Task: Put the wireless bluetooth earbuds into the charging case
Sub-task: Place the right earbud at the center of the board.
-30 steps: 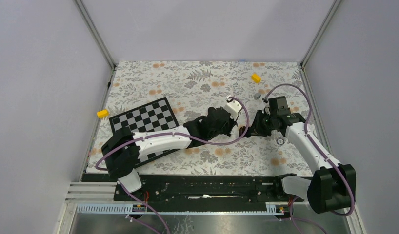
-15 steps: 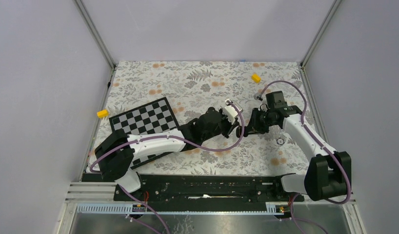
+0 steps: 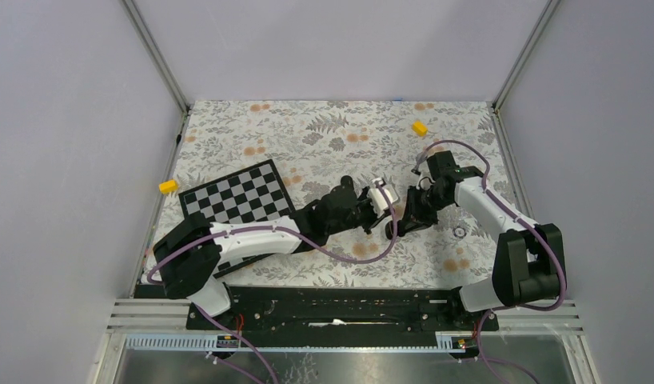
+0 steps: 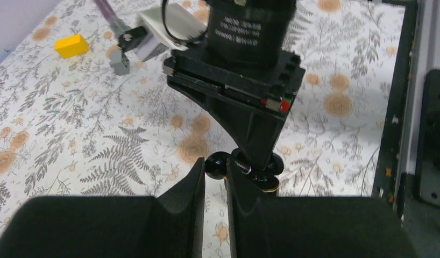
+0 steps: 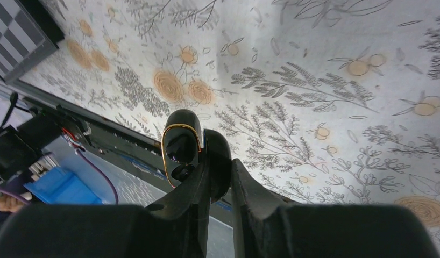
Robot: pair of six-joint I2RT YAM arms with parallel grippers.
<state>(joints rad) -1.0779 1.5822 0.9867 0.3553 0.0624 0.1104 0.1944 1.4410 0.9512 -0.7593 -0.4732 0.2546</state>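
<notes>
Left gripper (image 4: 215,174) is nearly pressed together, pinching one bud (image 4: 217,164) at its tips. Right gripper (image 5: 220,172) clamps the open case (image 5: 181,144) at its tips. Bud sits just beside the case.

My left gripper (image 4: 215,170), pinching an earbud (image 4: 216,162), sits nose to nose with my right gripper (image 5: 219,164), which is clamped on the charging case (image 5: 181,144); I see no gap to pass between them. A purple cable (image 3: 364,256) loops on their near side. The checkerboard (image 3: 236,196) lies under my left arm, and a silver ring (image 3: 459,232) is near my right arm. The far table (image 3: 324,128) is open except for a far yellow block (image 3: 420,127) and a small grey block; a left yellow block (image 3: 169,186) hugs the left edge.
</notes>
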